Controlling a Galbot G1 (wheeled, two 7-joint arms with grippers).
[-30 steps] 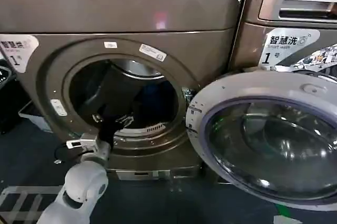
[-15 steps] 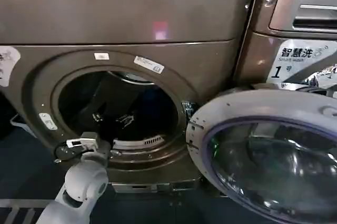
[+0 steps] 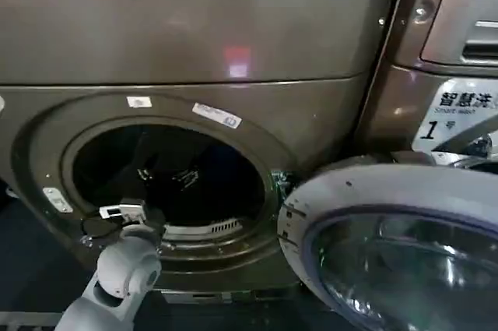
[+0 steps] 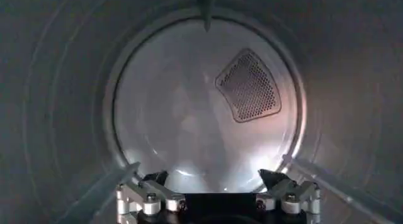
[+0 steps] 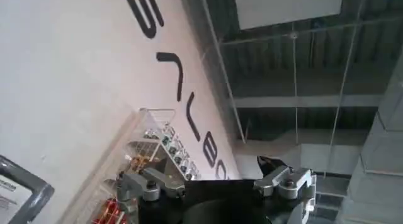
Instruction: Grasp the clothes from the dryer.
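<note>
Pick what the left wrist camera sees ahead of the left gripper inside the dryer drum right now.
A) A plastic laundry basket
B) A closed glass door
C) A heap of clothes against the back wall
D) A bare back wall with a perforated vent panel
D: past the left gripper, whose jaws stand open, the dryer drum's back wall is bare apart from a perforated vent panel; no cloth is visible there.
</note>
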